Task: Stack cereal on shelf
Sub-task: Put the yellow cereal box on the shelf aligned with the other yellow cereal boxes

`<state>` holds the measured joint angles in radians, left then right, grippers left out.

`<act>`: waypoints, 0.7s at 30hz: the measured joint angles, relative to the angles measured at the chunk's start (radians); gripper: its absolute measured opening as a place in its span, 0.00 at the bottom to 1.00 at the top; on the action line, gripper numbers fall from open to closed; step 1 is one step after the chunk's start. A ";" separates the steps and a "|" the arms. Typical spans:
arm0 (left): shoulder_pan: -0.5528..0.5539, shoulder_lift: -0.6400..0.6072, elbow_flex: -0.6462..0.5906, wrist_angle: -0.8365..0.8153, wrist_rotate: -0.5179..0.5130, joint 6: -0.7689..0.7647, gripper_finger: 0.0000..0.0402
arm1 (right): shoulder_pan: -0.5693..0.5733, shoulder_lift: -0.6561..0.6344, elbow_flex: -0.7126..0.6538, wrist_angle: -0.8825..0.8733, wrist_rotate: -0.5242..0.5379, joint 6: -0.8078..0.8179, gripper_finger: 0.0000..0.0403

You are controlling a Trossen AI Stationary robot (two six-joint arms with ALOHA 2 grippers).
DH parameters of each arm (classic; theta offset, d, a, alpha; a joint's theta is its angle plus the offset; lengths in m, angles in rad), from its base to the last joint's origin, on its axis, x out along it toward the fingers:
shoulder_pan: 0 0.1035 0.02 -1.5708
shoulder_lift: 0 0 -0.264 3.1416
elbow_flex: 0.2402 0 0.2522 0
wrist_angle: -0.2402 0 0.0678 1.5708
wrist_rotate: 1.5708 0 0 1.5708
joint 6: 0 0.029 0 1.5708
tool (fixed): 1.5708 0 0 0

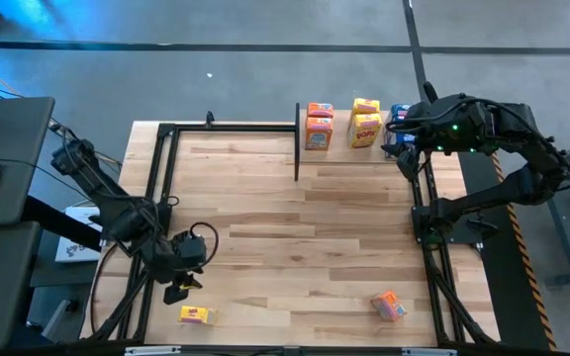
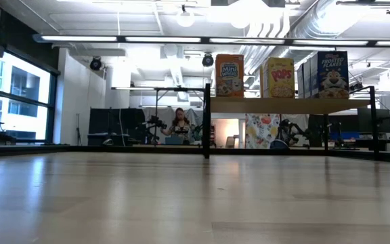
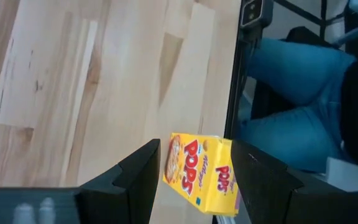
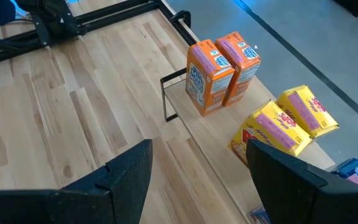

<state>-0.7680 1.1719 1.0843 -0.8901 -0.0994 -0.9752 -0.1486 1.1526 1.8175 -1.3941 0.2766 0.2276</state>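
The bench (image 1: 295, 237) is a large top of pale wood planks with visible grain, framed by thin black metal bars, and it stands on a grey concrete floor. In the low view the room behind is a wide hall with white ducts, strip lights on the ceiling and tall windows at 9 o'clock; a person (image 2: 179, 126) sits far back at a desk. The shelf (image 1: 379, 150) is a small raised board of light wood on black uprights, at about 1 o'clock of the bench. On it stand small cardboard boxes in pairs: two orange boxes (image 1: 319, 126), two yellow boxes (image 1: 366, 123) beside them, and blue boxes (image 1: 400, 117) at the far end, partly hidden under the right arm. Two more boxes lie flat on the bench: a yellow box (image 1: 197, 314) at about 7 o'clock and an orange box (image 1: 388, 306) at about 5 o'clock. The left gripper (image 1: 180, 287) hangs just above and beside this yellow box; in its wrist view the box shows between the dark fingers (image 3: 143, 174), which are apart and hold nothing. The right gripper (image 1: 401, 144) is over the shelf end near the blue boxes, its fingers (image 4: 129, 171) wide apart and empty.
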 joint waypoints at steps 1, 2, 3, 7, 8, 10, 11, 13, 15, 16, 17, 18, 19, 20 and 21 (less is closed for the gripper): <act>-0.005 0.004 0.000 0.000 0.000 0.000 0.46 | 0.000 0.000 0.000 0.000 0.001 0.000 0.63; -0.010 0.009 0.000 0.003 -0.001 -0.002 0.46 | 0.000 0.000 0.000 0.000 0.001 0.000 0.63; -0.013 0.011 0.000 0.004 -0.001 -0.002 0.46 | 0.000 0.000 0.000 0.000 0.001 0.000 0.63; -0.019 0.015 0.000 0.005 -0.001 -0.020 0.46 | 0.000 0.000 0.000 0.000 0.001 0.003 0.63; -0.018 0.015 0.000 0.005 0.003 -0.019 0.46 | 0.000 0.000 0.000 0.000 0.001 0.008 0.63; -0.018 0.013 0.000 0.007 0.019 -0.019 0.46 | 0.000 0.000 0.000 0.000 0.001 0.020 0.63; -0.018 0.014 0.000 0.012 0.024 -0.022 0.46 | 0.000 0.000 0.000 0.000 0.001 0.025 0.63; -0.018 0.014 0.000 0.035 0.029 -0.025 0.46 | 0.000 0.000 0.000 0.000 0.001 0.026 0.63; -0.018 0.014 0.000 0.051 0.029 -0.025 0.46 | 0.000 0.000 0.000 0.000 0.001 0.026 0.63; -0.018 0.014 0.000 0.058 0.035 -0.021 0.47 | 0.000 0.000 0.000 0.000 0.001 0.026 0.63; -0.018 0.014 0.000 0.065 0.043 -0.019 0.47 | 0.000 0.000 0.000 0.000 0.001 0.026 0.63; -0.018 0.014 0.000 0.070 0.048 -0.021 0.48 | 0.000 0.000 0.000 0.000 0.001 0.026 0.63; -0.018 0.014 0.000 0.072 0.052 -0.026 0.50 | 0.000 0.000 0.000 0.000 0.001 0.026 0.63; -0.018 0.014 0.000 0.074 0.053 -0.033 0.51 | 0.000 0.000 0.000 0.000 0.001 0.026 0.63; -0.018 0.014 0.000 0.074 0.054 -0.042 0.52 | 0.000 0.000 0.000 0.000 0.001 0.026 0.63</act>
<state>-0.7864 1.1858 1.0843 -0.8165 -0.0454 -1.0177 -0.1486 1.1526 1.8175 -1.3945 0.2775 0.2539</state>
